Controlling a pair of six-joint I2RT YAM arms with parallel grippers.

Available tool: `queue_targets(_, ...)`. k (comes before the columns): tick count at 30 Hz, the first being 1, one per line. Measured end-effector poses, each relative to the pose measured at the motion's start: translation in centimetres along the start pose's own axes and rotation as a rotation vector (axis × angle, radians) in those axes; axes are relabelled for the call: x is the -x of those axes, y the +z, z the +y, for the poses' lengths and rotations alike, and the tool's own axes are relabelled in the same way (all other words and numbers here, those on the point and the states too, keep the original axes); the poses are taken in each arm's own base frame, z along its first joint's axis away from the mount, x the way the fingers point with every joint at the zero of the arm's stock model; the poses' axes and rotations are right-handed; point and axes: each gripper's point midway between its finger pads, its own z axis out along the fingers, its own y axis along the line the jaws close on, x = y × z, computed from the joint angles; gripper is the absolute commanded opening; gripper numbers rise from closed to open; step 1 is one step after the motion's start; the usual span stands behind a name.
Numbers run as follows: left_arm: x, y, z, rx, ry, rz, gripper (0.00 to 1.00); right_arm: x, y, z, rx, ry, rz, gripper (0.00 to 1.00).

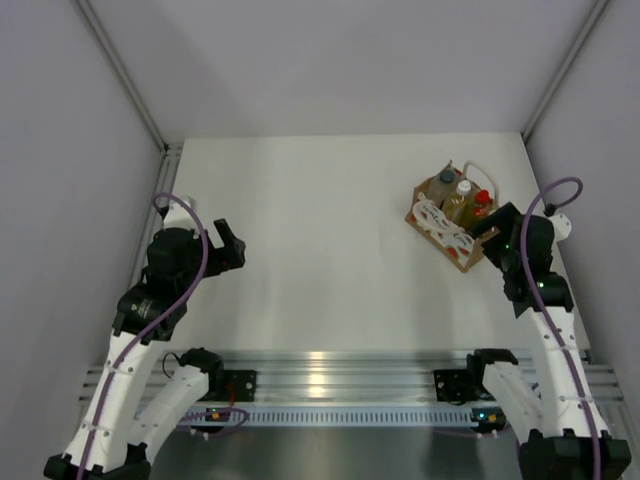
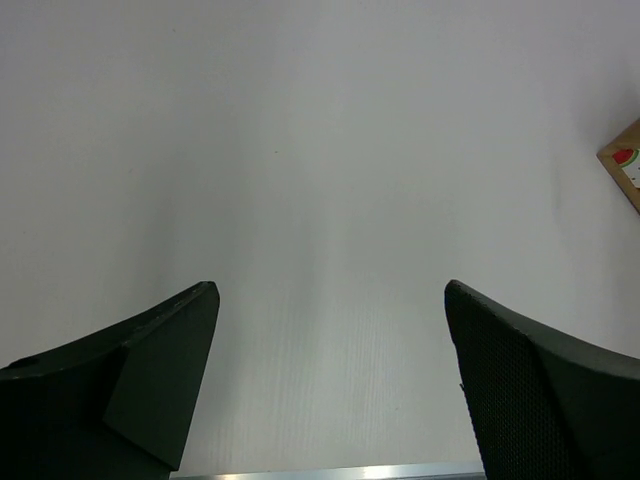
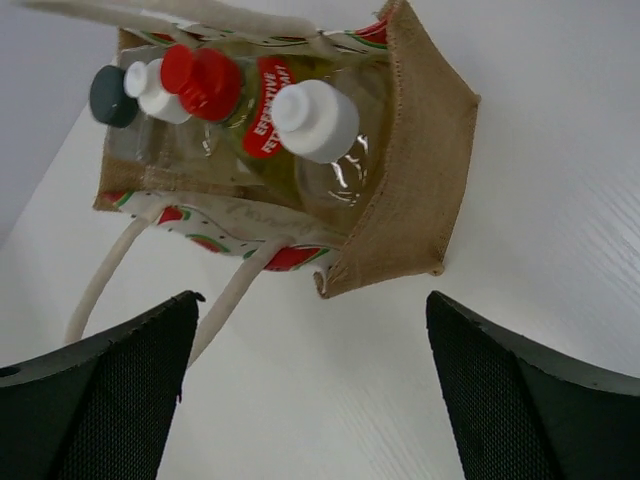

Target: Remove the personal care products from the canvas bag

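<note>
The canvas bag (image 1: 440, 228) stands at the table's far right, tan-brown with white rope handles and a watermelon print. Several personal care products stand upright inside it. In the right wrist view I see a dark grey cap (image 3: 112, 95), a small white cap (image 3: 152, 88), a red cap (image 3: 200, 80) on a yellow bottle and a larger white cap (image 3: 315, 120). My right gripper (image 3: 311, 300) is open just short of the bag's brown end wall (image 3: 415, 180), touching nothing. My left gripper (image 2: 330, 290) is open over bare table far to the left, and only a corner of the bag (image 2: 625, 160) shows in its view.
One rope handle (image 3: 105, 275) hangs out over the bag's side toward my right gripper's left finger. An aluminium rail (image 1: 330, 365) runs along the near edge between the arm bases. Grey enclosure walls stand close on both sides, the right wall (image 1: 600, 200) near the bag.
</note>
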Motion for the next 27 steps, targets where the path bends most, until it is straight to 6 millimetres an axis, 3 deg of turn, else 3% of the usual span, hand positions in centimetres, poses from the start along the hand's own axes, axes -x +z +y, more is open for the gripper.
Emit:
queue_targets(4, -0.1, 0.0, -0.3, -0.013, 0.004, 0.005, 0.99, -1.0, 3.1, -2.1, -0.041, 0.094, 0.052, 0.86)
queue_targets(8, -0.2, -0.1, -0.5, -0.021, 0.005, 0.009, 0.99, -3.4, 4.7, -3.5, -0.046, 0.139, 0.126, 0.79)
queue_targets(18, -0.3, -0.1, -0.7, -0.036, 0.007, 0.015, 0.99, -4.9, 5.9, -3.1, 0.037, 0.176, 0.123, 0.55)
queue_targets(22, -0.3, -0.1, -0.8, -0.037, 0.007, 0.016, 0.99, -4.6, 5.8, -2.8, 0.066, 0.190, 0.096, 0.46)
queue_targets(27, -0.3, 0.0, -0.8, -0.037, 0.007, 0.016, 0.99, -3.4, 5.9, -3.2, 0.075, 0.219, 0.053, 0.27)
